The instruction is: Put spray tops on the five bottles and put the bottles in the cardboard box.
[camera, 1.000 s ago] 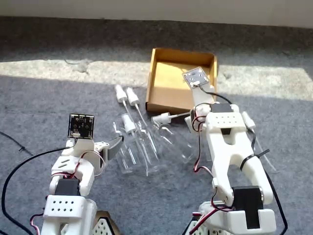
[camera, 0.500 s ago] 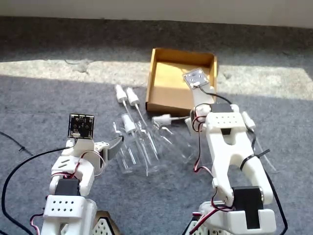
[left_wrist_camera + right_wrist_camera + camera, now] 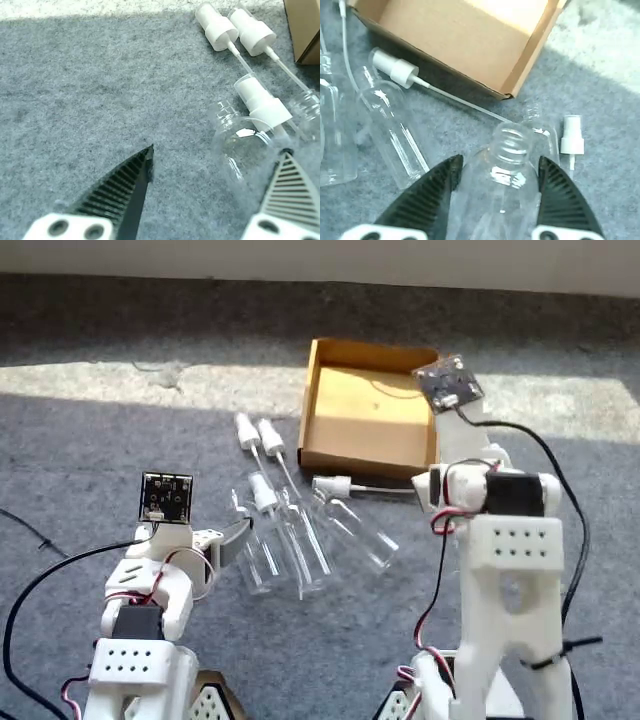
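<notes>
Holding clear plastic bottle (image 3: pixel 502 200) clamped in right gripper (image 3: pixel 500 162), neck up, near brown cardboard box (image 3: pixel 445 35). Advised: keep upright; bring white long-tubed spray top (image 3: pixel 395 67) using wide-open left gripper (image 3: pixel 218 151).

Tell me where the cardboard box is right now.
In the high view the cardboard box sits open on the grey carpet at the far side, right of centre, just beyond the lying bottles.
</notes>
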Controlling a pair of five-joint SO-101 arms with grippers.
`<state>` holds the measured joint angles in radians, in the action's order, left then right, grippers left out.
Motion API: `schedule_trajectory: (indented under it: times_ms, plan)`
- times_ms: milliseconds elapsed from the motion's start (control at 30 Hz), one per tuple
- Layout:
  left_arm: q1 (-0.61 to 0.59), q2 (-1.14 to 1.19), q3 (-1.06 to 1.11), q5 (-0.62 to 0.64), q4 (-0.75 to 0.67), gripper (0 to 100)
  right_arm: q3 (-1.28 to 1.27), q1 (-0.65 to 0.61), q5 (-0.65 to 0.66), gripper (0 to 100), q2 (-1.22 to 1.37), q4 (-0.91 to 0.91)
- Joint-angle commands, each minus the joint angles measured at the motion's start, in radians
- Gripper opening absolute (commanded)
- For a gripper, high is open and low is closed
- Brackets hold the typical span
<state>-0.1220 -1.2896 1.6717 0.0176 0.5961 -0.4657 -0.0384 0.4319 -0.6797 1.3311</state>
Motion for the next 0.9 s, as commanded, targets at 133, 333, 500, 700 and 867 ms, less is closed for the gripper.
schedule_trajectory:
  times_ms: [133,333,500,700,867]
  plan:
    - [-0.005,0.008,0.016,-0.009,0.032,34,-0.114,0.021,0.011,17.0,-0.536,0.024]
    - [0.005,0.008,0.016,-0.006,0.032,34,-0.269,0.282,0.098,17.0,-0.656,-0.028]
    - [0.058,0.008,0.016,-0.008,0.032,34,-0.427,0.325,0.097,17.0,-0.633,-0.134]
    - [0.076,0.008,0.015,-0.009,0.032,34,-0.479,0.308,0.097,17.0,-0.631,-0.151]
    - [-0.056,0.007,-0.122,-0.123,0.037,34,-0.487,0.311,0.097,17.0,-0.636,-0.145]
